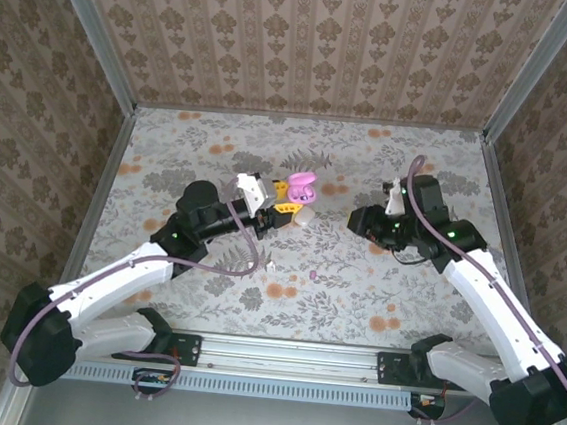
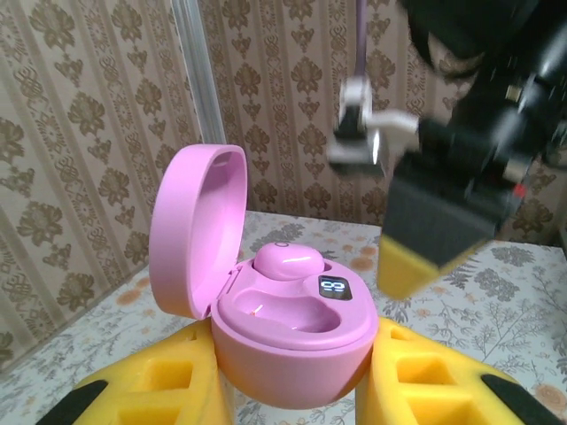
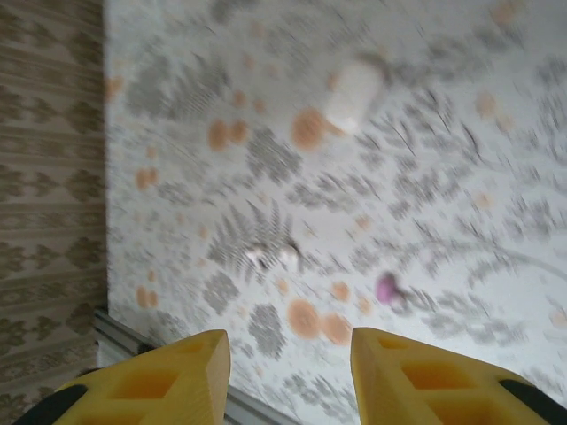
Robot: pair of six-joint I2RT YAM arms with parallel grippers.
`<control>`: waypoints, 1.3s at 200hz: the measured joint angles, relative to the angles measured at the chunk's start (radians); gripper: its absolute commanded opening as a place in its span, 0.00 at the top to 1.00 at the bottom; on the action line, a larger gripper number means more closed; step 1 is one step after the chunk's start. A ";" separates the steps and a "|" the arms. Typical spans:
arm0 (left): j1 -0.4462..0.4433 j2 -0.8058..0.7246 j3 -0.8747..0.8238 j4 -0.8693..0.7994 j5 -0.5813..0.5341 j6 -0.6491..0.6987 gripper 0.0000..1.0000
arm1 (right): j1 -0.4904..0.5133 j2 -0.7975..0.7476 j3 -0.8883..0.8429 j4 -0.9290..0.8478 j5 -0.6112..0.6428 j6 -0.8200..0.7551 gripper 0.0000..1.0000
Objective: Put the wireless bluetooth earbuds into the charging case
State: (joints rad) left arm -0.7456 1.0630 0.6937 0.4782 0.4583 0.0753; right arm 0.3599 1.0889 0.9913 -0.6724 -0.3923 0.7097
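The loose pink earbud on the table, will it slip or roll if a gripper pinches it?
Probably light: the earbud is tiny against the right gripper. It looks rounded, so it may roll or squirt out of a pinch.

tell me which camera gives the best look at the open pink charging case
Left wrist view: the pink rounded plastic charging case sits close up with its lid raised, one pink earbud seated and the socket beside it empty. The top external view shows it small and far off, held in the left claw.
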 measured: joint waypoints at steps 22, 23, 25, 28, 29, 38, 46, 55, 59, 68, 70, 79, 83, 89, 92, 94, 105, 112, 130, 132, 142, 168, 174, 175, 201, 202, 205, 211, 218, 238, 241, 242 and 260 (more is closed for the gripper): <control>0.000 -0.037 -0.005 -0.006 -0.023 0.000 0.70 | 0.021 0.040 -0.076 -0.016 -0.001 0.032 0.61; 0.000 -0.038 -0.006 -0.007 -0.023 0.000 0.70 | 0.023 0.042 -0.081 -0.016 0.000 0.034 0.62; 0.000 -0.042 -0.007 -0.007 -0.024 0.001 0.70 | 0.027 0.046 -0.087 -0.016 -0.001 0.036 0.62; 0.000 -0.048 -0.009 -0.009 -0.028 0.001 0.70 | 0.035 0.053 -0.095 -0.016 -0.001 0.040 0.62; 0.000 -0.050 -0.009 -0.009 -0.029 0.001 0.70 | 0.037 0.055 -0.097 -0.016 -0.001 0.041 0.62; 0.000 -0.063 -0.013 -0.016 -0.037 0.001 0.70 | 0.063 0.077 -0.114 -0.017 -0.001 0.053 0.62; 0.000 -0.072 -0.014 -0.023 -0.042 0.002 0.70 | 0.090 0.103 -0.119 -0.017 0.000 0.057 0.62; 0.000 -0.081 -0.015 -0.029 -0.049 0.004 0.70 | 0.119 0.135 -0.119 -0.013 0.001 0.057 0.62; 0.000 -0.084 -0.015 -0.031 -0.052 0.005 0.70 | 0.130 0.147 -0.118 -0.011 0.001 0.057 0.62; 0.000 -0.092 -0.016 -0.037 -0.059 0.006 0.70 | 0.158 0.183 -0.118 -0.009 0.005 0.057 0.62; 0.000 -0.093 -0.016 -0.037 -0.060 0.007 0.70 | 0.164 0.191 -0.117 -0.009 0.007 0.057 0.62; 0.000 -0.100 -0.016 -0.037 -0.065 0.008 0.70 | 0.185 0.224 -0.114 -0.009 0.018 0.054 0.63; 0.000 -0.103 -0.016 -0.037 -0.067 0.008 0.70 | 0.196 0.241 -0.111 -0.010 0.023 0.053 0.63; 0.000 -0.109 -0.016 -0.038 -0.072 0.008 0.70 | 0.207 0.263 -0.106 -0.010 0.028 0.052 0.63; 0.000 -0.110 -0.016 -0.038 -0.074 0.008 0.70 | 0.211 0.273 -0.103 -0.010 0.032 0.052 0.63; 0.000 -0.112 -0.016 -0.038 -0.076 0.008 0.70 | 0.215 0.282 -0.100 -0.010 0.035 0.050 0.64; 0.000 -0.121 -0.016 -0.038 -0.091 0.008 0.70 | 0.230 0.320 -0.084 -0.010 0.049 0.046 0.66; 0.000 -0.127 -0.018 -0.037 -0.102 0.008 0.70 | 0.235 0.344 -0.073 -0.009 0.057 0.042 0.66; 0.000 -0.142 -0.030 -0.036 -0.132 0.008 0.70 | 0.244 0.397 -0.055 -0.010 0.072 0.026 0.66; 0.000 -0.143 -0.032 -0.036 -0.135 0.008 0.70 | 0.245 0.403 -0.052 -0.010 0.073 0.026 0.66; 0.000 -0.148 -0.039 -0.036 -0.148 0.008 0.70 | 0.251 0.429 -0.041 -0.010 0.080 0.018 0.66; 0.000 -0.150 -0.046 -0.037 -0.171 0.008 0.70 | 0.270 0.483 -0.003 -0.009 0.089 -0.002 0.66; 0.000 -0.150 -0.046 -0.036 -0.173 0.008 0.70 | 0.275 0.496 0.006 -0.009 0.092 -0.004 0.66; 0.000 -0.150 -0.046 -0.036 -0.175 0.008 0.70 | 0.276 0.499 0.008 -0.009 0.091 -0.004 0.66; 0.000 -0.146 -0.046 -0.036 -0.176 0.008 0.70 | 0.294 0.555 0.037 -0.002 0.101 -0.007 0.66; 0.000 -0.146 -0.046 -0.036 -0.175 0.008 0.70 | 0.294 0.557 0.038 -0.001 0.101 -0.007 0.66; 0.000 -0.146 -0.046 -0.036 -0.175 0.008 0.70 | 0.296 0.562 0.040 0.001 0.102 -0.007 0.66; 0.000 -0.144 -0.046 -0.036 -0.175 0.008 0.70 | 0.299 0.575 0.045 0.004 0.103 -0.007 0.66; 0.000 -0.142 -0.046 -0.036 -0.175 0.008 0.70 | 0.303 0.587 0.050 0.008 0.108 -0.007 0.66; 0.000 -0.135 -0.046 -0.036 -0.175 0.008 0.70 | 0.311 0.618 0.068 0.013 0.113 -0.007 0.66; 0.000 -0.135 -0.046 -0.036 -0.175 0.008 0.70 | 0.311 0.622 0.071 0.013 0.115 -0.007 0.66; 0.000 -0.135 -0.046 -0.036 -0.175 0.008 0.70 | 0.312 0.624 0.072 0.014 0.115 -0.008 0.66; 0.000 -0.131 -0.046 -0.036 -0.175 0.008 0.70 | 0.319 0.642 0.084 0.016 0.119 -0.008 0.66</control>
State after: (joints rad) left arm -0.7456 0.9318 0.6476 0.4423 0.2829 0.0834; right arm 0.6785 1.7306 1.0756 -0.6559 -0.2729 0.7017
